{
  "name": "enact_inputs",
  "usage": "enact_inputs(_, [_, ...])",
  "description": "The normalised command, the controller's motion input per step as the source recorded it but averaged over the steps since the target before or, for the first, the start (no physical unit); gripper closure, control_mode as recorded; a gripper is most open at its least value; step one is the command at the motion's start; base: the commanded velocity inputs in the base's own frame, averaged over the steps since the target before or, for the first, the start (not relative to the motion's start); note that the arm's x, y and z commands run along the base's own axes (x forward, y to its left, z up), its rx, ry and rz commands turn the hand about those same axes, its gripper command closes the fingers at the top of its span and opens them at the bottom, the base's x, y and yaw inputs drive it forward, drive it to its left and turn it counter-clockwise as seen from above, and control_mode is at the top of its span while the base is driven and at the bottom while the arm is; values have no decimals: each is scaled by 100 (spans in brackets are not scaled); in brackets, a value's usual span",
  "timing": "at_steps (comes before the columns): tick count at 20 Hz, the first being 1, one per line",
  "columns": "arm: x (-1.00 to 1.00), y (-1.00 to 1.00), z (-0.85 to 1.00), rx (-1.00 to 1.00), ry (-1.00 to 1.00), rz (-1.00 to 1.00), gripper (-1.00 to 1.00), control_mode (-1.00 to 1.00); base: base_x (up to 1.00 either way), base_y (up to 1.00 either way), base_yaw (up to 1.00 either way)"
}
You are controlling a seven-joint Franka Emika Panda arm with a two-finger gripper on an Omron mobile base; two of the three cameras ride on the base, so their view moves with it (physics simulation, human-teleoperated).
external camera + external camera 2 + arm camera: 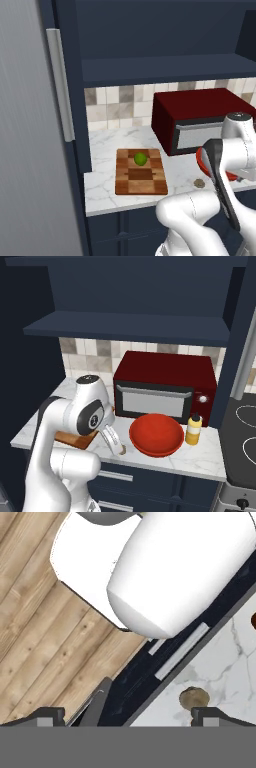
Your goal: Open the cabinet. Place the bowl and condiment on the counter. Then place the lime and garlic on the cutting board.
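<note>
Gripper [131, 716] first: the fingertips are spread as wide as we ever see them, with nothing between them, and the hand points down at the front edge of the counter [200, 458], just off the cutting board [142, 182] on the side facing the bowl [156, 435]. We reckon it hangs there because the garlic [194, 698] is the last thing not on the board. It sits on the marble just beside the board, right at the counter lip. In the hand view the garlic lies close to one fingertip rather than centred, so we'd guess a sideways nudge is needed before closing. The lime [140, 159] is on the board, toward its far end. The bowl and the condiment [194, 429] stand on the counter farther from the board, bowl nearer and bottle beyond it, so those steps look done. The hard-to-see bits: in the left base view the arm covers the gripper and most of the bowl. In the right base view the board is mostly tucked behind the arm, and the garlic is only a blurry speck by the finger.
</note>
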Motion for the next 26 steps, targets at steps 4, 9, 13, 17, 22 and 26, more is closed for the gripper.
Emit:
enact_inputs(4, [0, 0, -9, 0, -2, 0, -100, -100, 0, 0, 0])
enact_inputs(9, [0, 4, 0, 0, -7, 0, -100, -100, 0, 0, 0])
enact_inputs(13, [0, 14, -4, 0, -4, 0, -100, -100, 0, 0, 0])
enact_inputs(17, [2, 23, -9, 0, 0, 0, -100, -100, 0, 0, 0])
enact_inputs(22, [0, 5, -24, 0, 0, 0, -100, -100, 0, 0, 0])
enact_inputs(26, [7, 4, -30, 0, 0, 0, -100, -100, 0, 0, 0])
